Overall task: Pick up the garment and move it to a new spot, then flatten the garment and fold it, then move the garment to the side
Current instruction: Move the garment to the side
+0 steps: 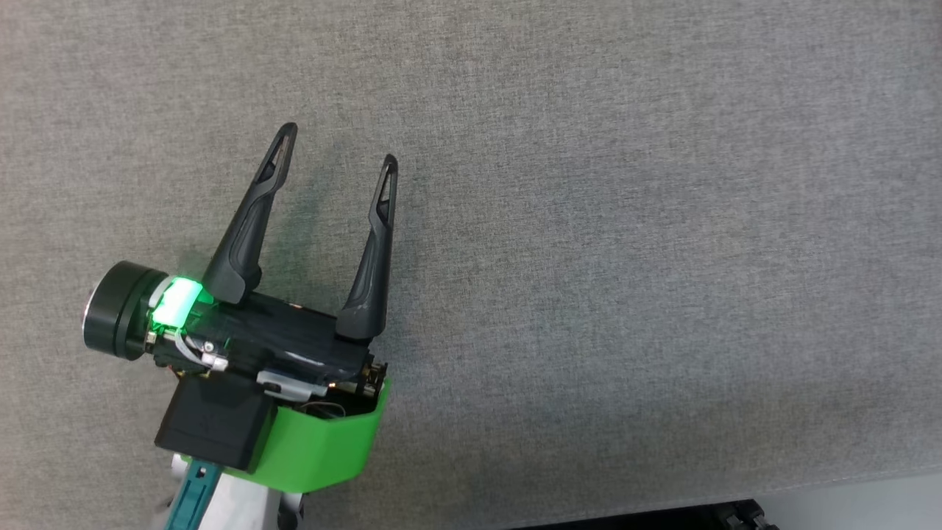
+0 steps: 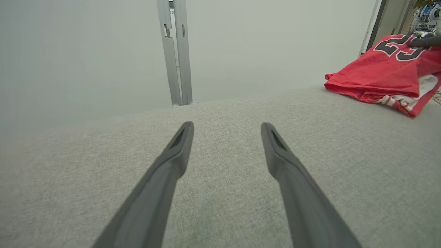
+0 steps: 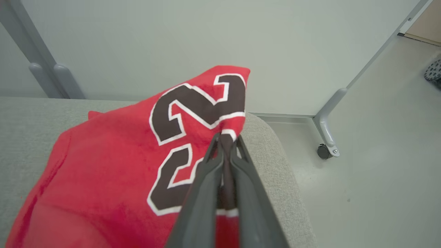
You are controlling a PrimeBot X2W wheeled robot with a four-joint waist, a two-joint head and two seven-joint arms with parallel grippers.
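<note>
at the rounded corner of the grey fabric-covered table (image 3: 272, 144): red numbered jersey garment (image 3: 113, 162), pinched between the right gripper (image 3: 227, 139) fingers. left gripper (image 1: 340, 147): fingers spread apart over bare fabric, holding nothing.

Count: 1 red jersey (image 3: 103, 172) on the grey table (image 1: 662, 221); 2 grippers at that table, left gripper (image 1: 339, 143) and right gripper (image 3: 227, 137); 1 caster (image 3: 324, 151) beside it.

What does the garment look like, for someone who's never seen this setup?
Find the grey fabric-covered surface and go to its rounded corner. The garment lies bunched there, pinched by the right gripper. It is the only red thing there, a jersey with dark, white-edged numerals.
</note>
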